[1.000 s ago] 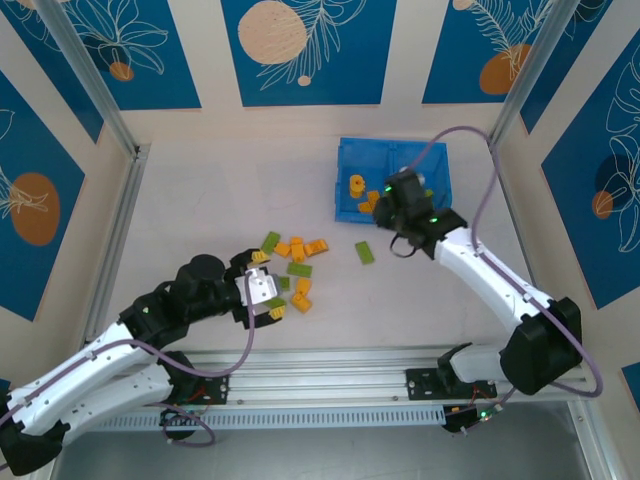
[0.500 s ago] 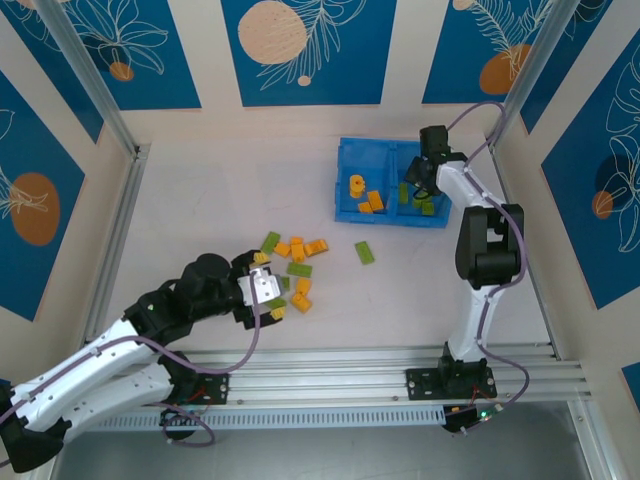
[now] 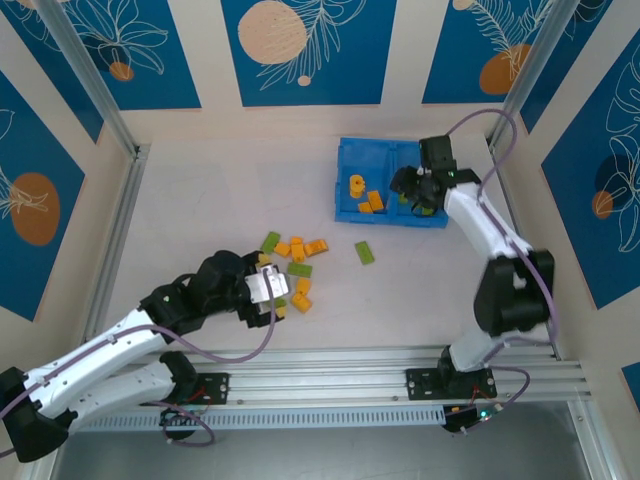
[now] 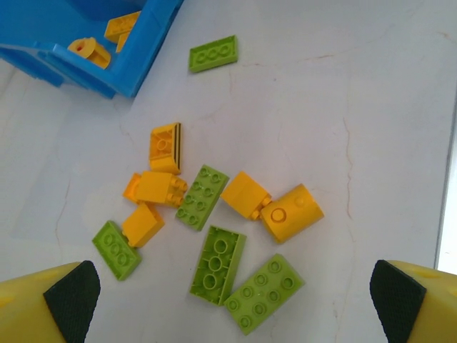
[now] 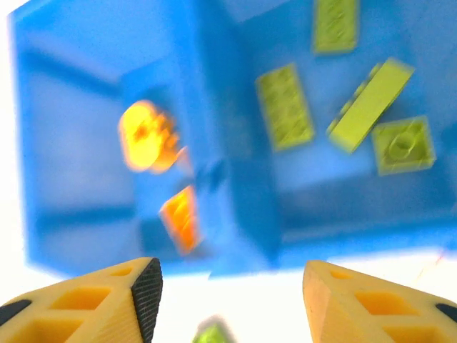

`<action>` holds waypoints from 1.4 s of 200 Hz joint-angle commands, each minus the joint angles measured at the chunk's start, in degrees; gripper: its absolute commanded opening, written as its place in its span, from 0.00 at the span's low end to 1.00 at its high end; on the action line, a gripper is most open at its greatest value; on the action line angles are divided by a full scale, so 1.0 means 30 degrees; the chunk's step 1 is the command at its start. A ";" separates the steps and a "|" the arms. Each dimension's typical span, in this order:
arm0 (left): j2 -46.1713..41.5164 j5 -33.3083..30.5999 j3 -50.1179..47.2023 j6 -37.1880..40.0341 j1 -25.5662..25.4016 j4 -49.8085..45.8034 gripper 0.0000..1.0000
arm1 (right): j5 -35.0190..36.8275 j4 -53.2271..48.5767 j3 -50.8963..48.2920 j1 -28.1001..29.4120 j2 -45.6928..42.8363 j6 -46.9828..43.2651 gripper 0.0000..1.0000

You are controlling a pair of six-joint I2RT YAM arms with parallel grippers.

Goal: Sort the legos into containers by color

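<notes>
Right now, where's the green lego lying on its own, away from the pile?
In the top view, the lone green lego lies flat on the table, right of the pile and just nearer the arms than the blue bin.

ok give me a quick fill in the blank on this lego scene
1. The left compartment of the blue bin holds only ___ bricks.
2. Its right compartment holds only ___ bricks.
3. The right pincer hangs above the bin with jaws ___.
4. The left pincer hangs over loose bricks on the ___.
Missing: orange-yellow, green, open, table.
</notes>
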 commanded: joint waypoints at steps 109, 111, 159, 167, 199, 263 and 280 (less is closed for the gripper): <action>1.6228 0.0928 1.1526 -0.6869 0.2467 -0.1498 0.99 | -0.5021 -0.2058 -0.8388 0.5032 -1.5907 0.0150 1.00; 1.6499 0.0922 1.1744 -0.6734 0.2478 -0.1592 0.99 | -0.5010 -0.2079 -0.8405 0.5021 -1.5916 0.0140 1.00; 2.1634 0.1440 1.5950 -0.5243 0.3363 -0.3332 0.94 | -0.5536 -0.1770 -0.8651 0.5104 -1.5911 0.0371 0.99; 2.2224 0.1340 1.6366 -0.5078 0.3466 -0.3568 0.92 | -0.5443 -0.1930 -0.8572 0.5105 -1.5935 0.0287 1.00; 2.4198 0.1354 1.7760 -0.4349 0.3676 -0.4738 0.86 | -0.5129 -0.2272 -0.8596 0.5105 -1.6078 0.0279 1.00; 2.5473 0.0967 1.7907 -0.3939 0.3736 -0.4545 0.43 | -0.5162 -0.1704 -0.9114 0.5135 -1.6084 0.0999 1.00; 2.5034 0.1320 1.7336 -0.4064 0.3699 -0.4081 0.37 | -0.5184 -0.1694 -0.8957 0.5148 -1.6056 0.1015 1.00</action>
